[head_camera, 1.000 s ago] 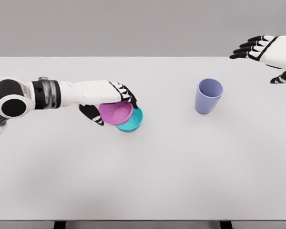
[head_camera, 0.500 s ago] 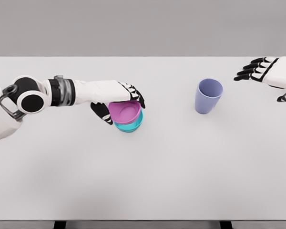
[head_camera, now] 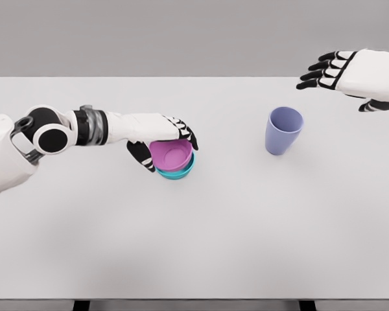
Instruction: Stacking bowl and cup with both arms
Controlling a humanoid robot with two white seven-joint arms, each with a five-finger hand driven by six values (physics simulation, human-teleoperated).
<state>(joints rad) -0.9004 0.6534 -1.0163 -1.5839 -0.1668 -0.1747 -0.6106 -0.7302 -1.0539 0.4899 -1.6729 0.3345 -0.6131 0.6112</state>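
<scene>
A pink bowl [head_camera: 171,155] sits nested inside a teal bowl [head_camera: 179,172] left of the table's middle. My left hand [head_camera: 163,144] is curled around the pink bowl's far and right rim, thumb on the near-left side. A lavender cup [head_camera: 283,130] stands upright to the right, nothing touching it. My right hand [head_camera: 334,72] hovers above and behind the cup at the upper right, fingers spread and holding nothing.
The white table [head_camera: 194,246] stretches wide in front of the bowls and cup. Its far edge runs just behind my right hand; a grey wall lies beyond.
My left hand carried the pink bowl right and lowered it into the teal bowl. My right hand dipped toward the table, then rose and shifted left toward the cup.
</scene>
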